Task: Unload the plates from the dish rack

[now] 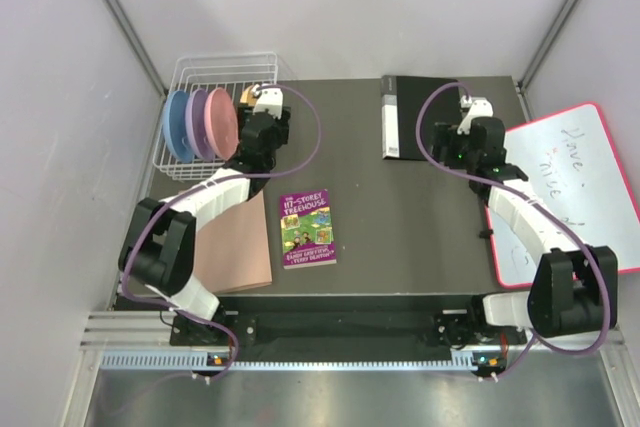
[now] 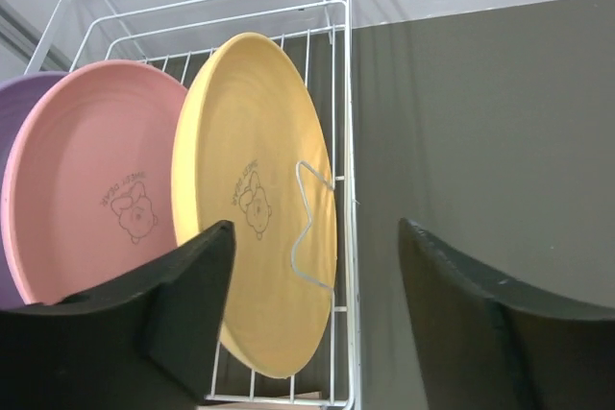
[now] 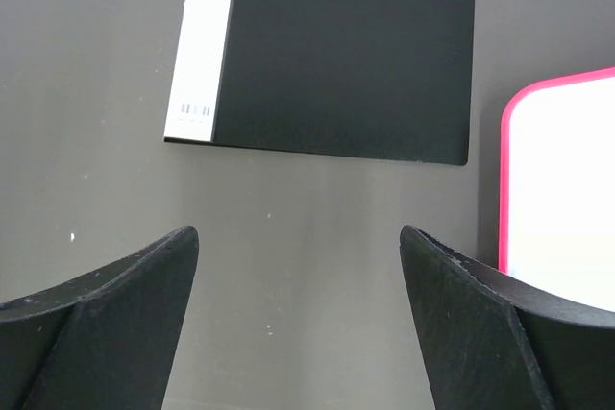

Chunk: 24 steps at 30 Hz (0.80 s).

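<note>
Left gripper [image 2: 317,237] over dark grey table [image 1: 400,217], pale walls [image 1: 350,7] around

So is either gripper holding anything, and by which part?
Nothing is held. The left gripper is open by the racked yellow plate; the right gripper is open above the table.

**A walled-in robotics lab cell, set out with household props**

Plain pale wall panels [image 1: 350,7] on metal corner posts [image 1: 120,17] box in a dark worktop [image 1: 400,207]. At the bottom of the frame a cabled left arm [image 1: 215,197] and right arm [image 1: 530,222] are bolted to a slotted aluminium rail [image 1: 300,359]. A white wire dish rack [image 1: 228,58] at upper left, a children's book [image 1: 307,228] mid-frame, a black folder [image 1: 410,117] and a red-edged whiteboard [image 1: 570,237] at right look like test props, as far as this boxed-in view tells.
</note>
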Available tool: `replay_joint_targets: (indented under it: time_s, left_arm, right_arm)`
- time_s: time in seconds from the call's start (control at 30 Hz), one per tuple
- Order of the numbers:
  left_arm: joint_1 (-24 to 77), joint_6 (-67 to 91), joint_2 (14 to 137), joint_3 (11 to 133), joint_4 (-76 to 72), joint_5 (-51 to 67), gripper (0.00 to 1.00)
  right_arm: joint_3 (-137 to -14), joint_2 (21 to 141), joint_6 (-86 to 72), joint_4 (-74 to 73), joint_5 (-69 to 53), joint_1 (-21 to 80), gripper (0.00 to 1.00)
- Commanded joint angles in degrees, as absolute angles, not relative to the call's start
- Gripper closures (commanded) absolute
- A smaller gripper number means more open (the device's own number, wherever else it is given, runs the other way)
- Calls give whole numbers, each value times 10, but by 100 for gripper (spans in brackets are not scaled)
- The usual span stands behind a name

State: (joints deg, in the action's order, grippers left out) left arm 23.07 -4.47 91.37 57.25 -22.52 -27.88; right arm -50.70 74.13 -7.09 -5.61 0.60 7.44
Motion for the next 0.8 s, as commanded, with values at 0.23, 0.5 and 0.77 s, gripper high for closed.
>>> replay_joint_targets:
  time_s: [0.23,0.5,0.77]
  left_arm:
    - [227,-56,933,658,-180,-326,1]
    - [221,-56,931,667,-190,-373,1]
    - [207,-26,965,665,-178,-381,18]
  right_arm:
    - [-533,763,-61,-43,2,77,13]
    - [-532,775,-62,-40,2,77,12]
    - [-532,782,-55,-38,3,73,12]
